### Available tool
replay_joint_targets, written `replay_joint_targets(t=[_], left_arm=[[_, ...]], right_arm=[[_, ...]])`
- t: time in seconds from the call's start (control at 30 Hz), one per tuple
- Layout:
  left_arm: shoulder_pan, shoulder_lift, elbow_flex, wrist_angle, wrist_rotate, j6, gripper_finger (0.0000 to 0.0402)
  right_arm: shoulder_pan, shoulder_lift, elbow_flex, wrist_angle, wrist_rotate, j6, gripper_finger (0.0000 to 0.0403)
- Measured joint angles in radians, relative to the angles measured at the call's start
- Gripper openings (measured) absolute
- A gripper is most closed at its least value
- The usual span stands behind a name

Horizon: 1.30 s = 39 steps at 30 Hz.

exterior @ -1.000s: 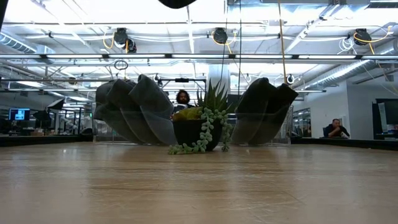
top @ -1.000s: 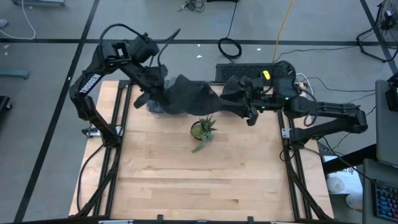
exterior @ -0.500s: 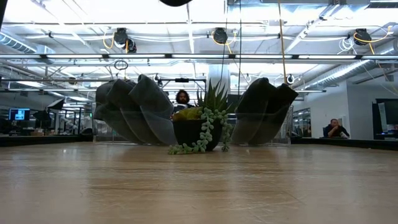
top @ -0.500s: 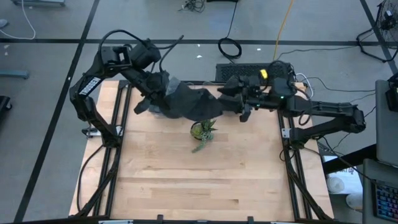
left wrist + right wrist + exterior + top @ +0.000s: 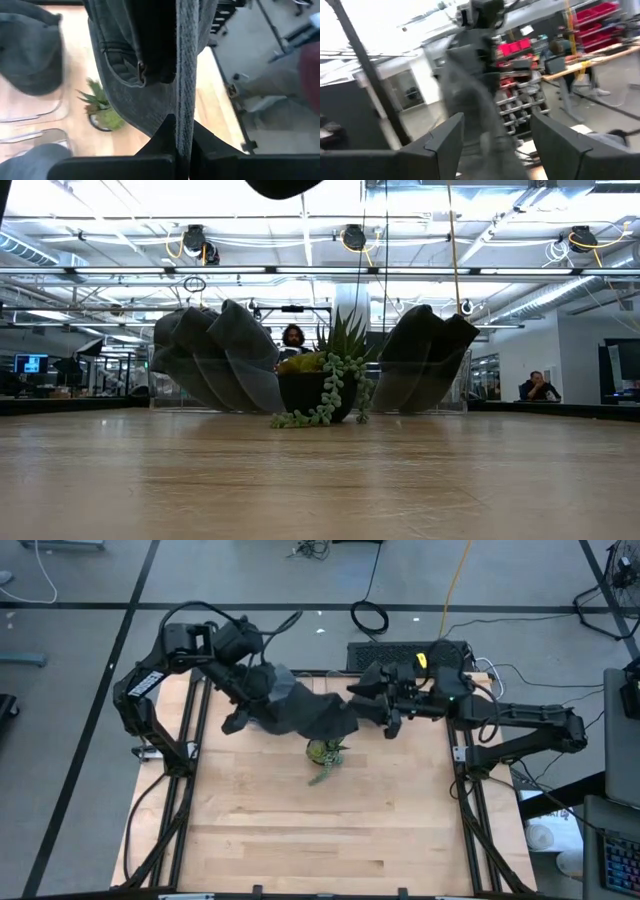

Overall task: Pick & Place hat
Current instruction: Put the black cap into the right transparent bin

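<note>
The hat [image 5: 305,712], a dark grey cloth, hung stretched between the two grippers above the far half of the table [image 5: 300,830]. The left gripper [image 5: 255,690] was clamped on one edge of it; in the left wrist view the cloth [image 5: 150,65] ran straight between the closed fingers [image 5: 165,132]. The right gripper [image 5: 368,703] met the opposite edge, fingers [image 5: 445,140] set apart with cloth between them, though whether they pinched it could not be told. A potted plant [image 5: 326,753] stood just below the sagging middle, nearer than both grippers.
</note>
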Motion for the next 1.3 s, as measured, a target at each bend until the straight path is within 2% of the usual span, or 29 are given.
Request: replay_joint_targets(t=[0.4, 0.6, 0.8, 1.03, 1.17, 1.3], left_arm=[[-0.04, 0.005, 0.0, 0.122, -0.042, -0.107, 0.0008], [-0.073, 0.012, 0.0, 0.116, -0.055, -0.135, 0.0008], [-0.084, 0.011, 0.0, 0.117, -0.092, -0.152, 0.0008], [-0.084, 0.011, 0.0, 0.117, -0.092, -0.152, 0.0008], [-0.083, 0.011, 0.0, 0.123, -0.092, -0.152, 0.0008], [-0.083, 0.011, 0.0, 0.124, -0.092, -0.145, 0.0008]], right_arm=[[0.02, 0.0, 0.0, -0.026, -0.007, -0.02, 0.0216], [0.018, -0.019, 0.0, -0.039, 0.048, -0.074, 0.0218], [0.018, -0.011, -0.001, -0.086, -0.008, -0.052, 0.0217], [0.018, 0.005, -0.001, -0.081, -0.008, -0.05, 0.0214], [0.018, 0.005, -0.001, -0.081, -0.01, -0.054, 0.0186], [0.018, 0.005, -0.001, -0.079, -0.009, -0.056, 0.0118]])
